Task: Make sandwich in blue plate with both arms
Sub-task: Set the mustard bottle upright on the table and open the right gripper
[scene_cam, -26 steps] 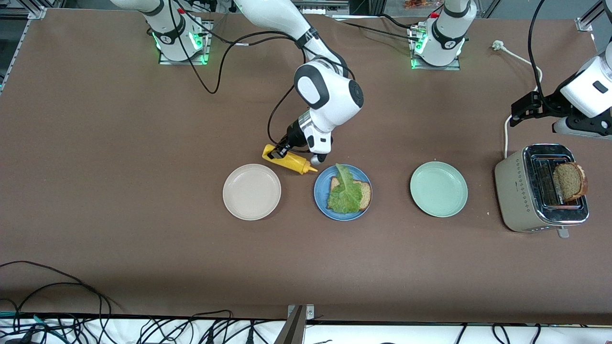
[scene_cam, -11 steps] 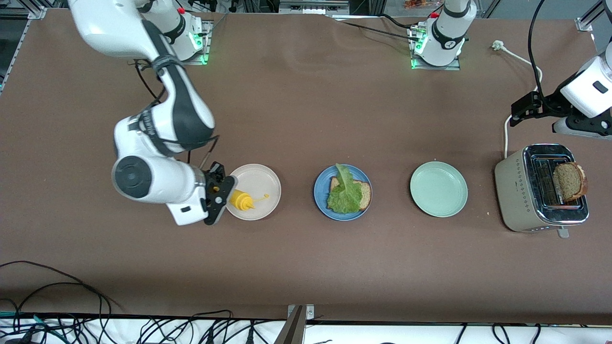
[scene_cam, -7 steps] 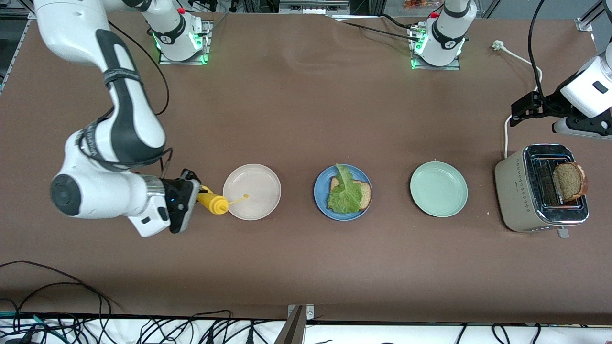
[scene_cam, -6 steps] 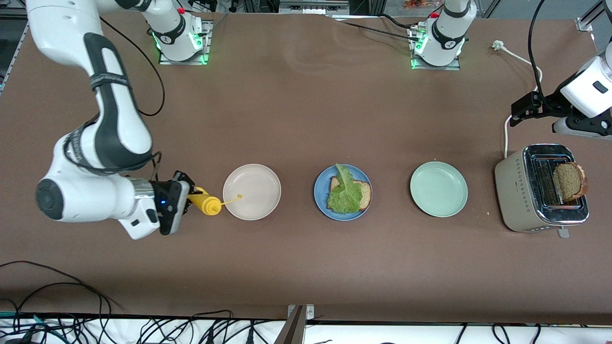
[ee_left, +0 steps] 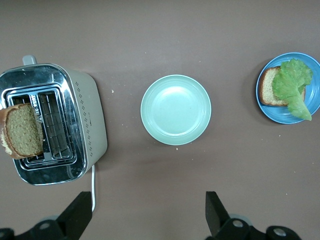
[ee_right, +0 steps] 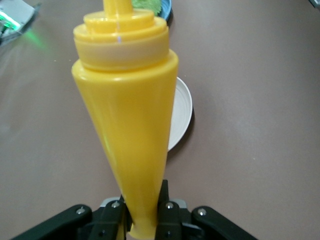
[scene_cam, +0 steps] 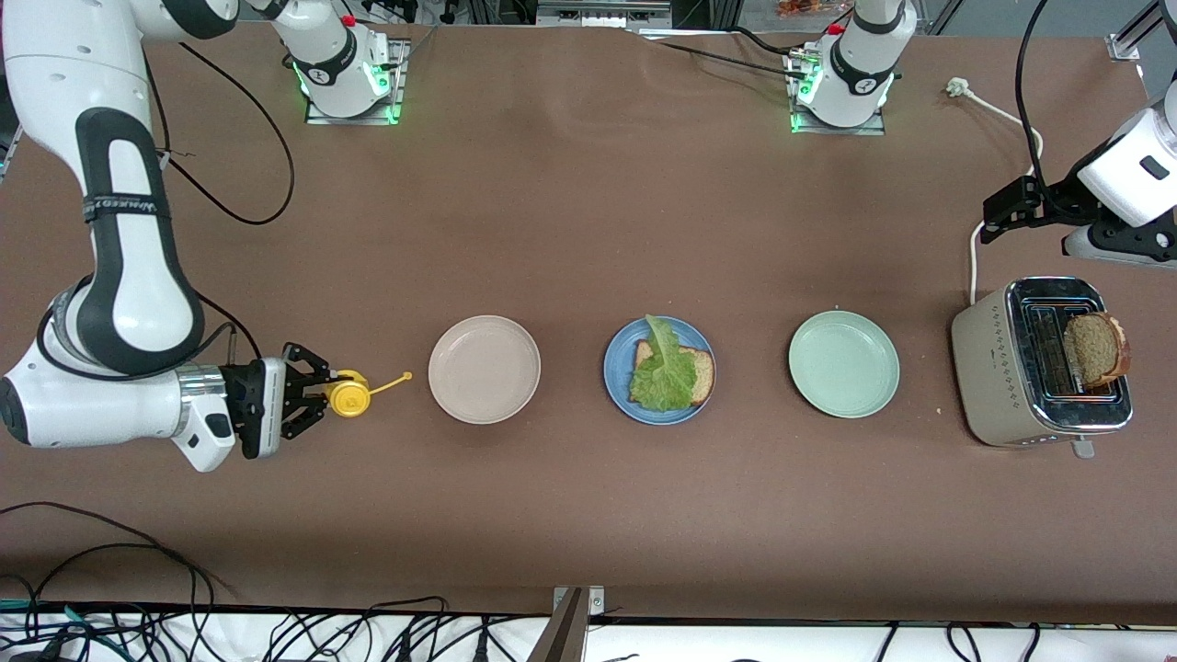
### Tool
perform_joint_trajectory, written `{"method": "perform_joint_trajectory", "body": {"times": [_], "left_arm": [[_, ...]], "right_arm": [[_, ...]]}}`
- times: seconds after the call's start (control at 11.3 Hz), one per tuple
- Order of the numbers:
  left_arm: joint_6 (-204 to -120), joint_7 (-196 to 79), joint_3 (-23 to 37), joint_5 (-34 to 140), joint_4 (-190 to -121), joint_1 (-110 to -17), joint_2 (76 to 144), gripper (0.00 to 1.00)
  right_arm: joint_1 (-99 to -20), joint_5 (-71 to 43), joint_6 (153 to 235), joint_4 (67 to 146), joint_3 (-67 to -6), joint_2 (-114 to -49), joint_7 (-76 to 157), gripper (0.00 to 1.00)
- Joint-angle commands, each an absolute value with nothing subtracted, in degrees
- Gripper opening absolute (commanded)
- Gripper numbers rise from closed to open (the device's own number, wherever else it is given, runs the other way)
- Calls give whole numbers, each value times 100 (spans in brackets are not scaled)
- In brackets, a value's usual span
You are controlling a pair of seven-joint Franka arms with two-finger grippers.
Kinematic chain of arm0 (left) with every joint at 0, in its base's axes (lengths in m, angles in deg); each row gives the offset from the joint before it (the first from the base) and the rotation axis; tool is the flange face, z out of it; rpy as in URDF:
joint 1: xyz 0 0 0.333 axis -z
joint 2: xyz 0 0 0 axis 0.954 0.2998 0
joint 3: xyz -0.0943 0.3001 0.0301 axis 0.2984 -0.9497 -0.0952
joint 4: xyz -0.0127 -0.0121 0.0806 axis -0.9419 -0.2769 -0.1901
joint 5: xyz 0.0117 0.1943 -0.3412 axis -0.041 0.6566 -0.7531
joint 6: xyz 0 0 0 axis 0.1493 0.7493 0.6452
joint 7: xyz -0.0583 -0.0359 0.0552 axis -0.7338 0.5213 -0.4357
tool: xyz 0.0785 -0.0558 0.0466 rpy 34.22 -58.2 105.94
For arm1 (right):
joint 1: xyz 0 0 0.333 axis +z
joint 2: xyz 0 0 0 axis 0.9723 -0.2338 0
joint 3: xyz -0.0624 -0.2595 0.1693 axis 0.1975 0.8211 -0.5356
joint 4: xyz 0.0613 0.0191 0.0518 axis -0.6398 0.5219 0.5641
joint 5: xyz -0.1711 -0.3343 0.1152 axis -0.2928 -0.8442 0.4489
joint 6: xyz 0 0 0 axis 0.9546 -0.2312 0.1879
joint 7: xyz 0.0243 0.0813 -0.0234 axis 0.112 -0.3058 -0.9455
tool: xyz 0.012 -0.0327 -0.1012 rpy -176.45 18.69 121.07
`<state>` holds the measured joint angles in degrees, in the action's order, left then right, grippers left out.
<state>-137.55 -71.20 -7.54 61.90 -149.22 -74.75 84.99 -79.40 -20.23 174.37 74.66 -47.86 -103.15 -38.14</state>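
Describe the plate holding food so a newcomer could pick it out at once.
Three round plates sit in a row across the brown table. The middle one is the blue plate. Only it carries bread under a lettuce leaf; the beige plate and green plate are bare.

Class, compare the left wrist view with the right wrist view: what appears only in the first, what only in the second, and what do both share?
Only the left wrist view: the toaster holding a bread slice, the green plate, and the left gripper, open.
Only the right wrist view: the yellow bottle clamped in the right gripper, and the beige plate.
Both: the blue plate and lettuce.
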Motion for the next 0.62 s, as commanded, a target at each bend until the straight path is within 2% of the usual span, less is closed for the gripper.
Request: {"method": "perform_joint_trajectory", "body": {"times": [0.0, 0.53], "left_arm": [[-13650, -7239, -741, 6244, -14768, -7493, 8550, 100], [-13641, -7239, -741, 6244, -14768, -7493, 8550, 100]], "right_arm": [[-8289, -1421, 17362, 7536, -4921, -10577, -4728, 0], [-8535, -314, 17423, 7536, -4904, -11614, -6284, 0]]}}
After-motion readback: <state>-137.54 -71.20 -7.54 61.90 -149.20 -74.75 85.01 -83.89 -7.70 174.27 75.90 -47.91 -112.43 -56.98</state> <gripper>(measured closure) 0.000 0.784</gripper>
